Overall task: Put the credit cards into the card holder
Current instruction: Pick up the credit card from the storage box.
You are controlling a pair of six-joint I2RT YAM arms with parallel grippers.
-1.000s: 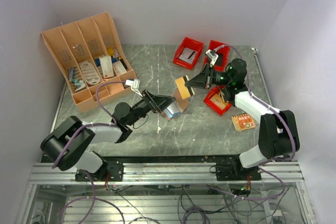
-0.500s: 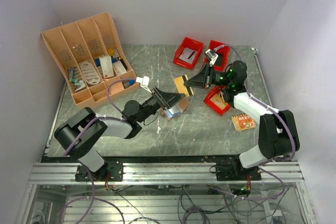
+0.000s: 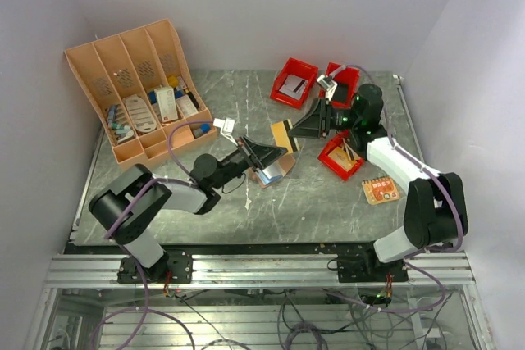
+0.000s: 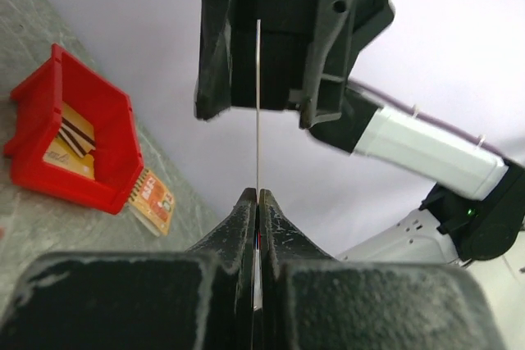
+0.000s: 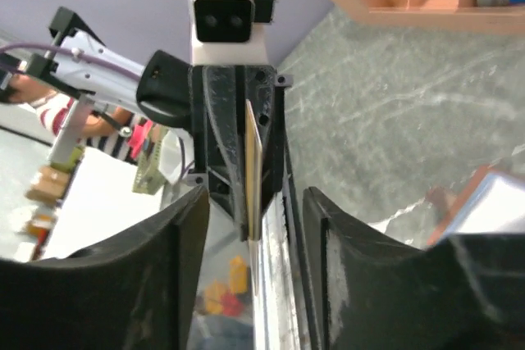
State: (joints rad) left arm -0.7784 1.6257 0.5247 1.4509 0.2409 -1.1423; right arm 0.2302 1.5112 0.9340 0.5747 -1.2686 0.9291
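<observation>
Left pincer [image 4: 257, 197] is clamped shut on the near edge of a thin tan card [image 3: 283, 134]. Its wrist camera sees the card edge-on, as a fine line running straight out from between the closed fingers. The far end of the card [image 5: 254, 202] reaches in between the fingers of the right pincer, which stand wide apart with a clear gap on either side of the card. The two pincers face each other nose to nose above the middle of the grey table [image 3: 312, 198]. From above, the card shows its flat face, with a dark stripe along the end nearest the right arm. The card holder [image 3: 280, 170] lies on the table just beneath the left pincer, partly covered by it. Only a tan edge and a pale, shiny patch can be seen, and whether it is folded open or closed cannot be told. Right of the pincers a red bin [image 3: 340, 157] holds a striped card, and a small orange spiral notebook lies just beside it. Two more red bins [image 3: 294, 81] sit at the far edge, one partly behind the right arm. A big orange rack [image 3: 135, 92] with small items in its slots stands in the far left corner.
</observation>
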